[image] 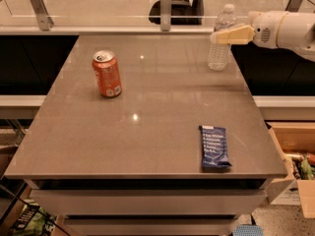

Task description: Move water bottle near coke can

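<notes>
Tool [220,36] reaches open around upright water bottle [218,59], far right on table [147,132], well apart from coke can [107,74]

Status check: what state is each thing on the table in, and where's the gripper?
Bottle: upright, capped, far right corner of the table.
Can: upright, far left, well apart from the bottle.
Bar: lying flat, wrapped, near right edge.
Gripper: against the bottle's upper half.
</notes>
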You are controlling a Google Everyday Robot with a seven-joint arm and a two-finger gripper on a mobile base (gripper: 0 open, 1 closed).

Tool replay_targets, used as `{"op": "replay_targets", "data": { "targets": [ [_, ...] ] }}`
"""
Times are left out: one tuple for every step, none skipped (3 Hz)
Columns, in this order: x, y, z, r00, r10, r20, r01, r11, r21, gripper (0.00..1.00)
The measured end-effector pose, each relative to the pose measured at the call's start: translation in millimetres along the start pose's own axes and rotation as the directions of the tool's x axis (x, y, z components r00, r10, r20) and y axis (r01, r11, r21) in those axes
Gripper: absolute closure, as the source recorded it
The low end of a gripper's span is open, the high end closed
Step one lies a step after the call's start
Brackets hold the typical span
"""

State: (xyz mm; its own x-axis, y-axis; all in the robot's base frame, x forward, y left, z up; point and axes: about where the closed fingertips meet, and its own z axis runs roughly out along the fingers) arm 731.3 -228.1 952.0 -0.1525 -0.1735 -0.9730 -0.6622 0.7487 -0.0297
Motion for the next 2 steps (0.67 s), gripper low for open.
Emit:
{"op": "replay_targets", "data": {
  "targets": [
    [0.0, -6.8, 12.7, 1.0, 0.006, 0.008, -0.006, 0.9992, -0.04, 0.0],
    [-2.1, -6.2, 14.1, 1.0, 0.004, 0.011, -0.003, 0.9991, -0.042, 0.18]
  ]
}}
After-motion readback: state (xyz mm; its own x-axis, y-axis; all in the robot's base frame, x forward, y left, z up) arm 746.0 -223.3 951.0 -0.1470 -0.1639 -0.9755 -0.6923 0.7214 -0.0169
